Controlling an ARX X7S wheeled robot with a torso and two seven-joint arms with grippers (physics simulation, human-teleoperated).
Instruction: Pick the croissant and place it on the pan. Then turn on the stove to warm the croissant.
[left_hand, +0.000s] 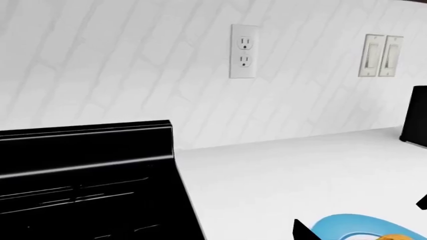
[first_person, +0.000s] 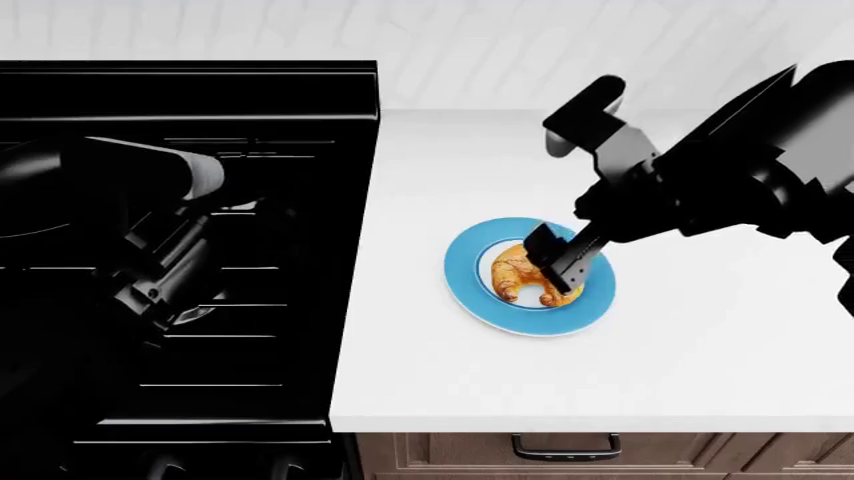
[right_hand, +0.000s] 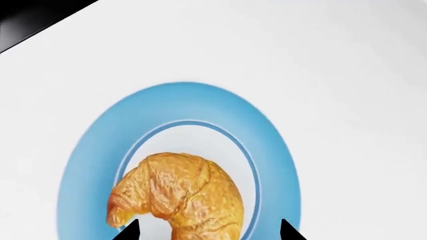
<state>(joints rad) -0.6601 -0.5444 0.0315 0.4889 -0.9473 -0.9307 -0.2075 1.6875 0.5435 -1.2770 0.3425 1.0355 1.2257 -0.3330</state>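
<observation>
One golden-brown ridged croissant (right_hand: 177, 197) on blue-rimmed white plate (right_hand: 93, 150): my right gripper (right_hand: 207, 231), fingers spread, straddled it; needed centred descent before closing.

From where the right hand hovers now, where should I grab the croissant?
Take the croissant across its thick middle, coming straight down from above. It lies flat on the plate, its ends curling off to one side, and the open right hand already straddles it.
</observation>
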